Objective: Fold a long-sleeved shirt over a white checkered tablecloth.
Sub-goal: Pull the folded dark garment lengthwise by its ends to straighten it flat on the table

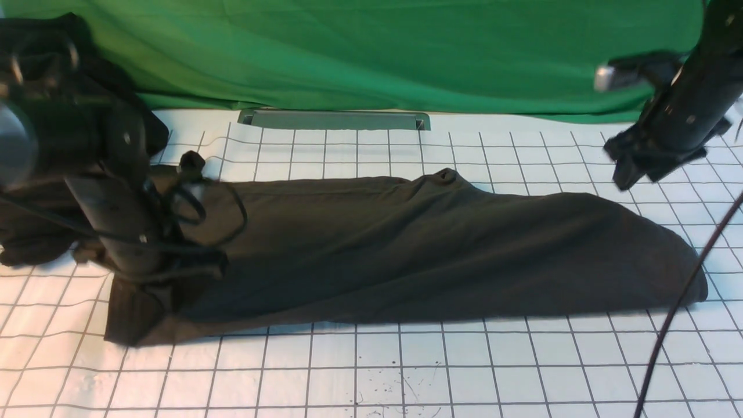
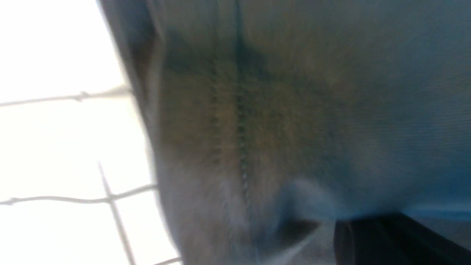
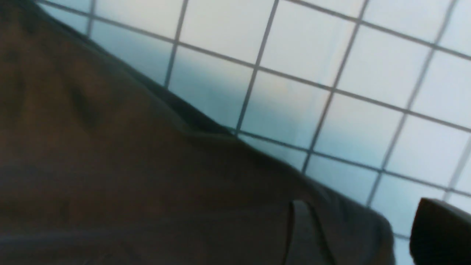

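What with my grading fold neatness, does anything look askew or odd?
The long-sleeved shirt lies askew: its near edge slants across the white checkered tablecloth lines; dark specks dot the cloth in front of it.

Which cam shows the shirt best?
Front view: the shirt shows nearly whole, a long folded strip on the tablecloth. Both wrist views give only blurred fabric close-ups: a seam in the left, an edge in the right.

Matte black left arm [image 1: 107,215], silver-capped black right arm [image 1: 696,98] with trailing thin black cable [image 1: 673,313]
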Robot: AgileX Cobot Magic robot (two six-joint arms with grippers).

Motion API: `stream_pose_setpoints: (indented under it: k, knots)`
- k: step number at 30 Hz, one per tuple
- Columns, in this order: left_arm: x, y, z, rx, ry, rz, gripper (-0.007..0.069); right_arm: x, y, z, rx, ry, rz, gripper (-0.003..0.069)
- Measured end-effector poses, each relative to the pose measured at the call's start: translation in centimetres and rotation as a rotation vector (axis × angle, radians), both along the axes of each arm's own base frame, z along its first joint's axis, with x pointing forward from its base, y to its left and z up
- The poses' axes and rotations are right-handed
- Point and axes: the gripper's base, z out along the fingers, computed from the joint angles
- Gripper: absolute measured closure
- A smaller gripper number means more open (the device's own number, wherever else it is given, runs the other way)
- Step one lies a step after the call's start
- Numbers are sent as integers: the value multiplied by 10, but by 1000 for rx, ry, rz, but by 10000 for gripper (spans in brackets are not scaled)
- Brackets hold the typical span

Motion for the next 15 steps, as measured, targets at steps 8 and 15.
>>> stream_pose_setpoints:
  k: [8, 15]
  knots:
    - [32, 36, 81, -54, -290, 153, 629, -32, -1, 60, 21, -94, -14, 555]
    - [66, 44, 68, -49, -430, 136, 543, -69, -2, 54, 21, -20, -15, 610]
